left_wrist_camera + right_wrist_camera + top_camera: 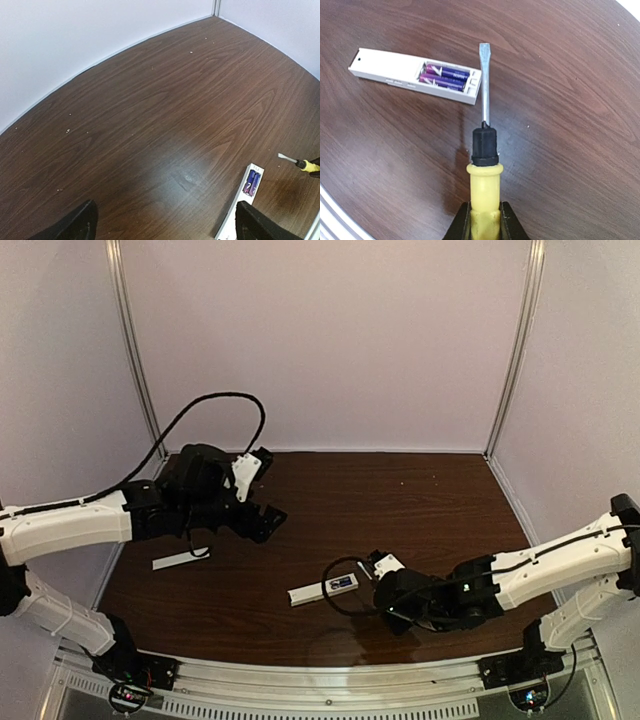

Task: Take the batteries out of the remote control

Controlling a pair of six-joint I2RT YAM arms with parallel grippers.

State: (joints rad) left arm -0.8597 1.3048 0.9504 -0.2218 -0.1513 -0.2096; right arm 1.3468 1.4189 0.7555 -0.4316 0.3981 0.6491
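Observation:
The white remote control (390,67) lies on the wood table with its battery bay uncovered. Two blue-purple batteries (445,76) sit side by side in the bay. My right gripper (484,220) is shut on the yellow handle of a screwdriver (484,185). The screwdriver's flat blade tip (484,48) sits just past the bay end of the remote. In the top view the remote (310,592) lies front centre, and my right gripper (385,578) is at its right end. My left gripper (265,520) is open and empty, hovering back left. In its wrist view the remote (239,210) and batteries (251,182) show at lower right.
The remote's thin flat white cover (180,560) lies on the table at the left, below the left arm. White walls with metal corner posts (135,350) close the table on three sides. A metal rail (320,680) runs along the near edge.

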